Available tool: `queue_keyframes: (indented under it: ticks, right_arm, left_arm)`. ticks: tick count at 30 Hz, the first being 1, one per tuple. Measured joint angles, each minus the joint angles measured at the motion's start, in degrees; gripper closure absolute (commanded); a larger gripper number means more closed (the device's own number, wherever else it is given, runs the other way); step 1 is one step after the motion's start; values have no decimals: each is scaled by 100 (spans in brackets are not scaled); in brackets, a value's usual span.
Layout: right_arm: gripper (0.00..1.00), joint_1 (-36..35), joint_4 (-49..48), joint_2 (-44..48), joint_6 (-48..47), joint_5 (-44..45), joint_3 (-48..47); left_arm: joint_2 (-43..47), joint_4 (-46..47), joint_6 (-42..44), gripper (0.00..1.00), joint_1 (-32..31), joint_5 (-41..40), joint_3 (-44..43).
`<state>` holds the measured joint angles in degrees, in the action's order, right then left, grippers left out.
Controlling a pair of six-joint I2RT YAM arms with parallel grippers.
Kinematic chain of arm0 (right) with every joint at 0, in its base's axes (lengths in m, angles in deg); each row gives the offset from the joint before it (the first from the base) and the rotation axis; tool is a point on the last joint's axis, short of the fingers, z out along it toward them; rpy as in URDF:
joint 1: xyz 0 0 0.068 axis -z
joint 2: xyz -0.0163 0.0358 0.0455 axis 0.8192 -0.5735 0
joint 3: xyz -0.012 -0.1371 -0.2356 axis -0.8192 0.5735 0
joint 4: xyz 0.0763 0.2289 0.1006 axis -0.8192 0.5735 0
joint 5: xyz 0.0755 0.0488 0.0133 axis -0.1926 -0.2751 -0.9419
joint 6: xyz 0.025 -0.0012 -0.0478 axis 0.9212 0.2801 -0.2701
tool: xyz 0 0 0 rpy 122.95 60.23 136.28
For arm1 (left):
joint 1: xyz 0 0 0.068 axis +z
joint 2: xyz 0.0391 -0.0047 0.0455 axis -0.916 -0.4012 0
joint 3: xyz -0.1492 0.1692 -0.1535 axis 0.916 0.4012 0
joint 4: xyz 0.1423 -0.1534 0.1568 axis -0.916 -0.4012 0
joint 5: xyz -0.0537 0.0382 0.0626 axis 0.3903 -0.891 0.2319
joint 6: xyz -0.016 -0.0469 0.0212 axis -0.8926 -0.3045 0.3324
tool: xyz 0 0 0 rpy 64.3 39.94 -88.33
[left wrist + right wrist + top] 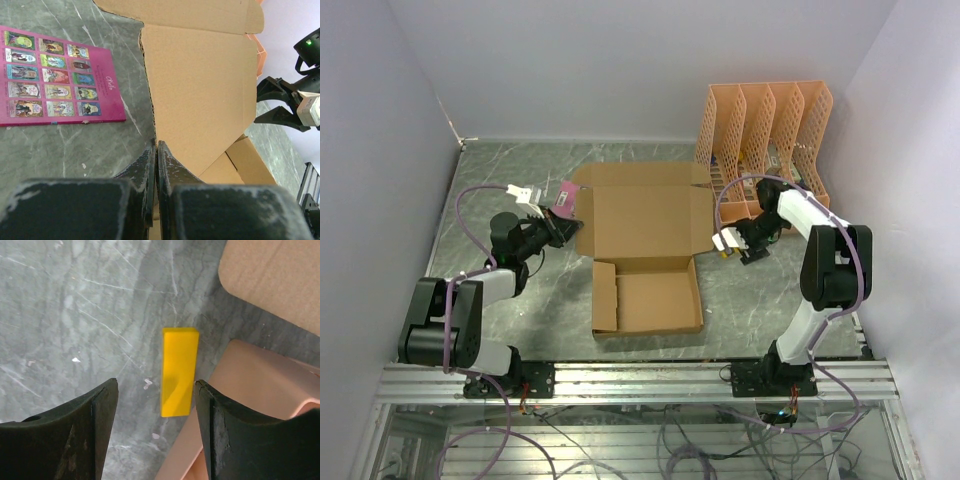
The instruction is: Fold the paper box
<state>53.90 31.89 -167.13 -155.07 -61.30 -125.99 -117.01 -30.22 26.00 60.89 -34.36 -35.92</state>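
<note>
Top view: one paper box [645, 240] at mid-table [500, 300], rear panels tilted up, near part with flaps raised. One pink card [565, 197] by its rear left corner, one orange file organizer [765, 130] at the far right corner, two grippers. Left gripper [560, 225] at the box's left edge, right gripper [735, 245] just off its right edge.

Left wrist view: fingers pressed together, tips touching the box's left edge; whether pinching it, cannot tell.

Right wrist view: jaws spread, holding nothing. One yellow block [177, 371] flat on the table between them, box corner apart at upper right.
</note>
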Motion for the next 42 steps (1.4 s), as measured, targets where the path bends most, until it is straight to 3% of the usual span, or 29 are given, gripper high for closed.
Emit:
queue_keyframes:
  ticks: [8, 23, 29, 32, 42]
  right_arm:
    - [39, -11, -339, -66, 0, 44, 7]
    - [55, -52, -511, -378, -2, 151, 35]
    - [40, -52, -612, -376, 0, 37, 103]
    - [39, -52, -544, -365, 2, -59, 111]
    - [69, -120, -485, -522, -2, 20, 2]
  left_arm:
    - [160, -186, 96, 91, -2, -85, 0]
    - [363, -299, 155, 90, -17, -232, 94]
    - [435, -323, 179, 90, -44, -256, 116]
    - [444, -348, 179, 90, -52, -267, 118]
    - [466, -378, 177, 90, -76, -308, 155]
